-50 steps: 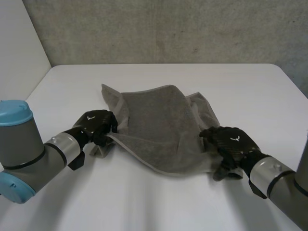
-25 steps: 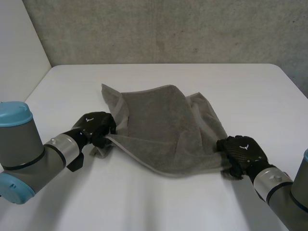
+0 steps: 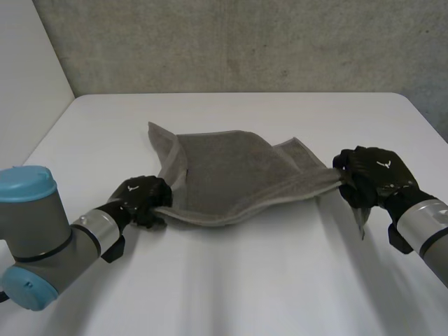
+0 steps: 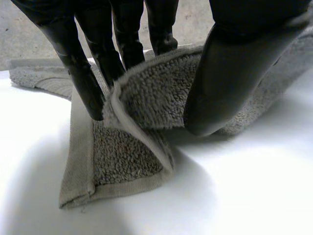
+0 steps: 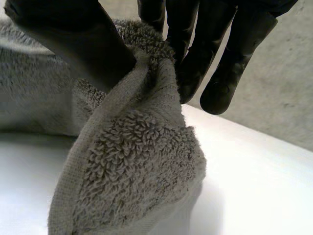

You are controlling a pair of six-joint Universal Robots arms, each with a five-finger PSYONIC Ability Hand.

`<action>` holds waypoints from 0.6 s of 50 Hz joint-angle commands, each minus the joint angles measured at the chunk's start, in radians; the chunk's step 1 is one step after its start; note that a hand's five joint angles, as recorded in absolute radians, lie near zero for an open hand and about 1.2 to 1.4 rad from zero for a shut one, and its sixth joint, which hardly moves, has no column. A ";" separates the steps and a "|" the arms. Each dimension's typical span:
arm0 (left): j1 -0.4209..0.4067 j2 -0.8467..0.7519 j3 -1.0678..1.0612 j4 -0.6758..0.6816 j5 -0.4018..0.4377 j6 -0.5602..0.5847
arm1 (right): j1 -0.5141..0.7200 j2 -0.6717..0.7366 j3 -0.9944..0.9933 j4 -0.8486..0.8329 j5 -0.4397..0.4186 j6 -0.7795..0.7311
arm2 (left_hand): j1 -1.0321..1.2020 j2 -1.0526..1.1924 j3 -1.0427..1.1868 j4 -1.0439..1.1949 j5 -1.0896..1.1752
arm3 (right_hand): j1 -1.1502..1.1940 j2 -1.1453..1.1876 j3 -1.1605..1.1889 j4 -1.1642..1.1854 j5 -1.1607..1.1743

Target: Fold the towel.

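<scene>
A grey towel (image 3: 224, 171) hangs stretched between my two hands above the white table (image 3: 245, 280), its far left part still lying rumpled on the surface. My left hand (image 3: 140, 198) sits low at the near left corner. In the left wrist view its thumb (image 4: 234, 68) and fingers (image 4: 93, 58) close round a folded edge of the towel (image 4: 151, 93), whose corner lies on the table below. My right hand (image 3: 374, 173) is raised at the right corner. There the thumb (image 5: 83, 34) and fingers (image 5: 195, 44) pinch the towel (image 5: 132, 161), and the corner droops beneath them.
A grey concrete wall (image 3: 245, 42) stands behind the table's far edge, and a white panel (image 3: 28, 63) borders the left side. Bare table (image 3: 231, 294) spreads in front of the towel between my arms.
My right hand has shut on the right corner and carried it up and to the right, pulling the towel taut. The left hand sank slightly with its corner.
</scene>
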 commanded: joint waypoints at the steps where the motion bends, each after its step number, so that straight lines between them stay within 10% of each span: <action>1: -0.021 -0.023 0.010 0.010 -0.018 0.000 | -0.057 -0.056 0.002 0.076 -0.043 0.002 | -0.038 -0.043 -0.055 -0.046 -0.034 | 0.071 0.080 0.084 0.063 0.061; 10: -0.034 -0.022 0.030 0.027 -0.037 -0.001 | -0.209 -0.208 -0.030 0.166 -0.196 0.021 | -0.015 -0.019 -0.032 -0.022 -0.011 | 0.071 0.080 0.084 0.063 0.061; 15: -0.042 0.015 0.029 0.013 -0.035 0.000 | -0.244 -0.257 -0.073 0.249 -0.271 0.021 | 0.505 0.500 0.487 0.497 0.508 | 0.071 0.080 0.084 0.063 0.061; 30: -0.027 0.532 0.110 -0.127 0.011 0.003 | -0.241 -0.219 -0.572 0.642 -0.290 -0.044 | 0.505 0.500 0.488 0.497 0.508 | 0.071 0.080 0.084 0.063 0.061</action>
